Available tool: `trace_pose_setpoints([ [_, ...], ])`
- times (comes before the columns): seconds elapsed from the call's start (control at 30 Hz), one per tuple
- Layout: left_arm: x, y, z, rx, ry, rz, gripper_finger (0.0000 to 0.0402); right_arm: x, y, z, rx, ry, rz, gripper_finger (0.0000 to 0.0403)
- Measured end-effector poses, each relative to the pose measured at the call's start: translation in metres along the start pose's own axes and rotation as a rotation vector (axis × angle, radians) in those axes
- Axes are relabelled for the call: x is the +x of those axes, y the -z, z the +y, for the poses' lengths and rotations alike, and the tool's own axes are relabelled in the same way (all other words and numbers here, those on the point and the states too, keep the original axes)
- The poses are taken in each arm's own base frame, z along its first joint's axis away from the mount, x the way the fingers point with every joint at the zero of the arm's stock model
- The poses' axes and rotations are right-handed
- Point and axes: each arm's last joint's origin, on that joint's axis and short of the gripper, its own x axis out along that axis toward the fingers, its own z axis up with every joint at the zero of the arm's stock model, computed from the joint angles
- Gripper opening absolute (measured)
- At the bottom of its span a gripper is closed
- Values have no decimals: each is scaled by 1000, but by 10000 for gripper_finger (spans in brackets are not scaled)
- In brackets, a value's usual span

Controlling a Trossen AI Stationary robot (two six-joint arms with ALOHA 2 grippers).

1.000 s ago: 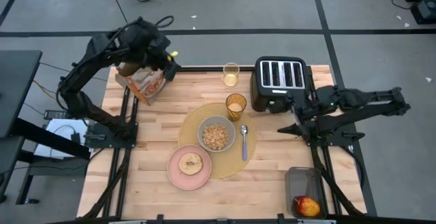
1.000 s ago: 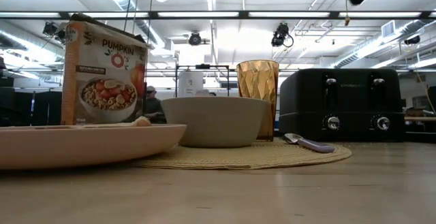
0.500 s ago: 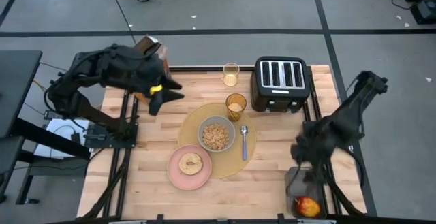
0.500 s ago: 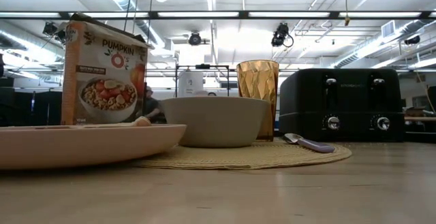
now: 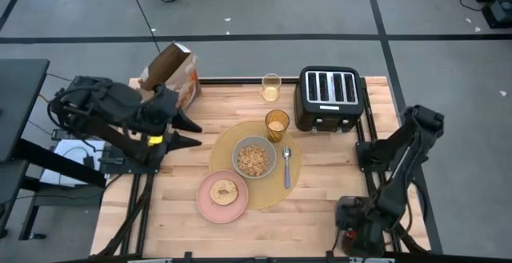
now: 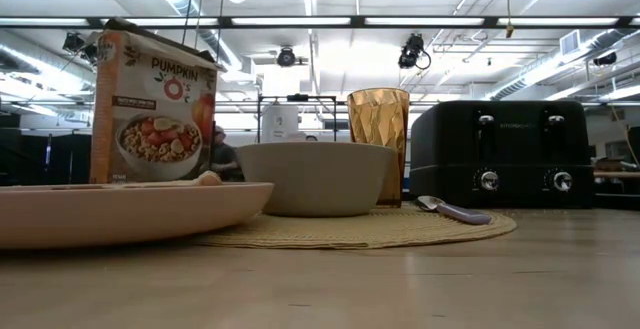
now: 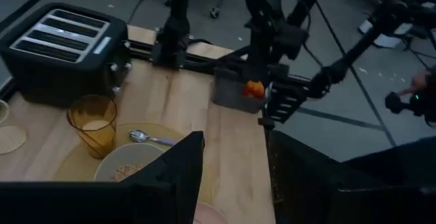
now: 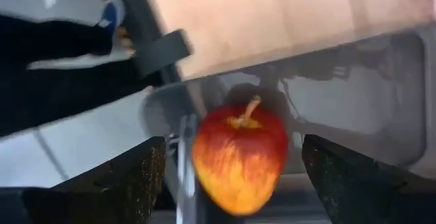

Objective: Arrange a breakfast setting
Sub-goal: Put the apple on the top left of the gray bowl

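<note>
Our right gripper point(image 8: 231, 176) has swung from the toaster point(image 5: 329, 98) down over the red apple point(image 8: 240, 154). Its fingers stand open, holding nothing; we judge the grasp next.

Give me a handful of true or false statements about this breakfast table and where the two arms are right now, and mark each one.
1. The grey bowl sits on the round tan placemat. True.
2. The red apple lies on the pink plate. False: it is in a grey bin at the table's near right corner; the plate holds the bagel half.
3. The right gripper is open, a finger on each side of the apple. True.
4. The left gripper holds the orange cereal box. False: it is open and apart from the box.
5. The blue-handled spoon lies inside the bowl. False: it lies on the placemat beside it.
</note>
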Motion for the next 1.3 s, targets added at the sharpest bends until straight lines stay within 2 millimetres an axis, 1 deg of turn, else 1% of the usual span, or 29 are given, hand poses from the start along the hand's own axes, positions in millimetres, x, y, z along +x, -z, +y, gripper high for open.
trace_pose_setpoints([
  [0.07,-1,2,-5,-1,-16,-16,176,11,1,2,47,32,-2,332],
  [0.13,-3,3,-10,11,-29,-31,176,22,-1,4,51,56,-9,317],
  [0.3,-5,5,-17,24,-32,-56,176,46,-4,4,53,124,26,263],
  [0.37,-5,5,-18,25,-30,-60,176,51,-4,4,56,140,26,240],
  [0.57,-5,5,-19,25,-22,-65,176,52,-5,3,69,151,-9,176],
  [0.67,-5,5,-19,24,-21,-68,176,58,-5,4,41,155,-7,151],
  [0.83,-5,4,-20,20,-16,-78,176,70,-4,6,-11,156,24,133],
  [1.0,-5,4,-20,20,-16,-77,176,72,-4,5,-8,173,30,112],
  [1.1,-5,4,-20,20,-16,-77,176,72,-4,4,-9,175,30,80],
  [1.23,-5,4,-20,20,-16,-77,176,71,-4,5,-18,173,31,21],
  [1.3,-5,4,-20,20,-16,-77,176,68,-4,5,-29,162,31,15],
])
